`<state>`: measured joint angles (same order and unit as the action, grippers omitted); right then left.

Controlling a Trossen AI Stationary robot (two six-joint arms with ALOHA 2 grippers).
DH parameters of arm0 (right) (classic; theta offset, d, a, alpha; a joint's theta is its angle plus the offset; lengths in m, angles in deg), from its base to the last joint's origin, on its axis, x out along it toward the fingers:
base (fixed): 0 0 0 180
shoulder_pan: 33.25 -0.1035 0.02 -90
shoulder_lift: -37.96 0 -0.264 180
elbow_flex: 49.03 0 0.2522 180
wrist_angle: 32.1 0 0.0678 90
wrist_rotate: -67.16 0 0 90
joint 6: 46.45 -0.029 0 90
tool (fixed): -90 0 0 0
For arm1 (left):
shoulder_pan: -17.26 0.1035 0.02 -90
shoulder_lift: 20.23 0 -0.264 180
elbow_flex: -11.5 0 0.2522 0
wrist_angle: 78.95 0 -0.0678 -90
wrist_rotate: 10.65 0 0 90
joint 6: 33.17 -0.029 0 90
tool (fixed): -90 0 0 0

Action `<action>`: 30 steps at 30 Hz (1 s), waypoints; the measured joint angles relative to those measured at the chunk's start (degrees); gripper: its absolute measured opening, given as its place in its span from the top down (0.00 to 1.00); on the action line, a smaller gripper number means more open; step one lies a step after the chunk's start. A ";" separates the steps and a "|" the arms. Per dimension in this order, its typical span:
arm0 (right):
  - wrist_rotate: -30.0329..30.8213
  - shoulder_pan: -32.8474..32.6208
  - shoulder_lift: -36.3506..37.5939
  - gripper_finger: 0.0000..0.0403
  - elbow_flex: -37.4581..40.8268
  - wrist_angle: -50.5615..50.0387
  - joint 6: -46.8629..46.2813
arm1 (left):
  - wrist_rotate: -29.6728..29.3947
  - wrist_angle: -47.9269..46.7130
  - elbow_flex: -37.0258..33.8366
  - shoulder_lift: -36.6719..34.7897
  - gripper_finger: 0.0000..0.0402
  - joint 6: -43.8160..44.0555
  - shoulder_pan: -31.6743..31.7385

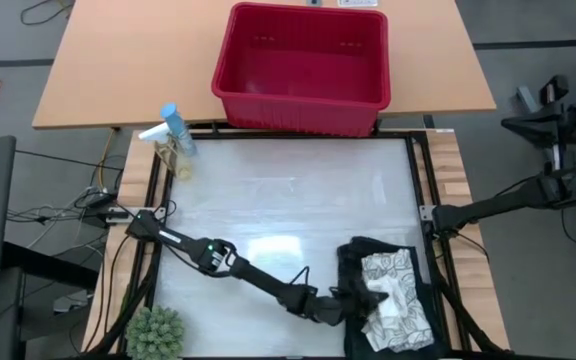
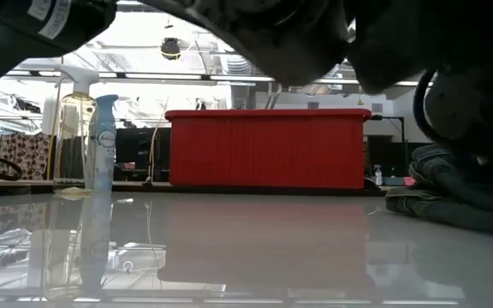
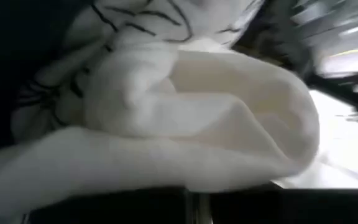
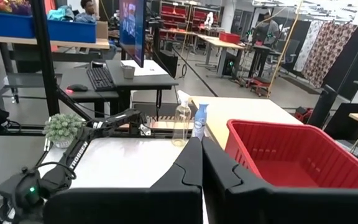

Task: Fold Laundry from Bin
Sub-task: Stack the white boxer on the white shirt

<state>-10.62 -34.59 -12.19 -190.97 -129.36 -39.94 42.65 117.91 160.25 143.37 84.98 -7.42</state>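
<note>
Laundry: a dark blackish-green garment [image 1: 408,300] lies spread at the table's near right corner, with a white-grey leaf-patterned cloth [image 1: 388,272] on top of it and a small plain whitish cloth [image 1: 396,308] bunched on the leaf-patterned one.
Bin: the red slotted basket [image 1: 301,68] stands at the far edge, centred, on the wooden tabletop behind the white work surface [image 1: 268,200]; no cloth shows inside it.
Left gripper [image 1: 360,298]: reached across the white surface to the pile, fingers closed together at the left edge of the whitish cloth; the left wrist view is filled by that cloth's white folds [image 3: 185,124] against the leaf print. Whether it actually pinches the cloth cannot be told.
Right gripper [image 4: 202,163]: held off the table to the right, well apart from the pile, fingers pressed shut on nothing.
Far left: a spray can [image 1: 176,128] and a clear bottle [image 1: 171,152] stand together.
Near left: a small green plant [image 1: 155,332].
</note>
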 joint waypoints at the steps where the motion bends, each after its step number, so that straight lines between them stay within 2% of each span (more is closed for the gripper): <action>1: 0.02 0.00 0.00 0.95 0.29 0.00 -0.06 | -2.22 1.13 -0.02 0.32 1.00 0.28 -0.48; 3: 0.05 0.00 -0.02 0.95 0.82 -0.01 -0.98 | -3.83 2.32 -0.06 0.47 1.00 0.41 -0.94; 7: 0.01 0.00 -0.02 0.95 1.99 -0.27 -3.97 | -2.66 6.62 -0.09 -0.21 1.00 -4.47 -0.70; 12: -0.17 -0.02 -0.02 0.95 3.95 -0.85 -6.98 | -2.71 7.59 -0.10 -3.59 1.00 -5.53 -0.46; 15: -4.62 -0.02 0.00 0.95 6.74 -1.67 -9.27 | -2.59 7.95 0.00 -6.71 1.00 -9.98 -0.34; 20: -12.17 -0.02 -0.09 0.95 15.29 -4.87 -16.29 | -1.76 7.47 0.00 -9.47 1.00 -15.72 -0.07; 23: -14.57 -0.02 0.04 0.95 22.26 -6.50 -19.98 | -1.41 7.34 -0.03 -10.79 1.00 -18.37 -0.09; 27: -17.99 -0.17 0.39 0.96 32.44 -5.76 -21.83 | 3.68 8.17 -0.01 -13.39 1.00 -19.57 -0.20; 30: -18.40 -0.17 0.28 0.96 40.27 -4.93 -22.63 | 7.75 7.78 -0.01 -15.28 1.00 -20.35 -1.31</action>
<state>-29.01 -34.77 -11.90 -150.71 -134.29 -62.57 50.39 125.68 160.24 128.09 64.63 -8.73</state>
